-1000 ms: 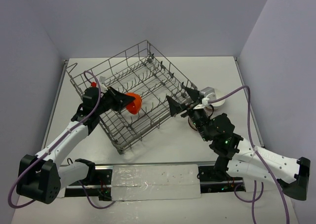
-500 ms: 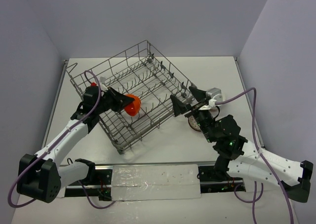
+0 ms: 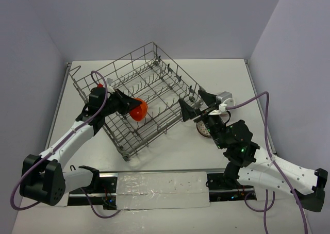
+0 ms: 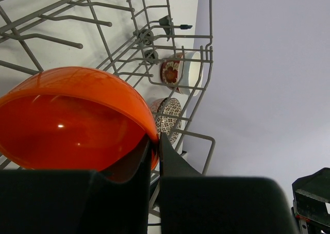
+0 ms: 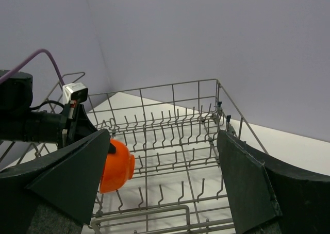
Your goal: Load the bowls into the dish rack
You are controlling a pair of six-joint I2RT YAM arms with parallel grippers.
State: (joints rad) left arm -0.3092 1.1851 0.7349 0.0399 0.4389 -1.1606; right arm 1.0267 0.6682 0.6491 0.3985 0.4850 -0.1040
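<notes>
Since the orange bowl (image 3: 138,108) must stand inside the rack (image 3: 177,67), our left gripper (image 3: 126,105) pinches its rim, holding it tilted there; our right gripper (image 3: 196,104) hangs open and empty alongside.

Pale walls (image 3: 170,17), white table (image 3: 170,156)

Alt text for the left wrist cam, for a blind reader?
The left gripper pinches the rim of a glossy orange-red round bowl over a grey metal wire dish rack. Beyond the rack's wires sit a red-patterned bowl with white inside and a bowl with dark-and-white patterned interior.
</notes>
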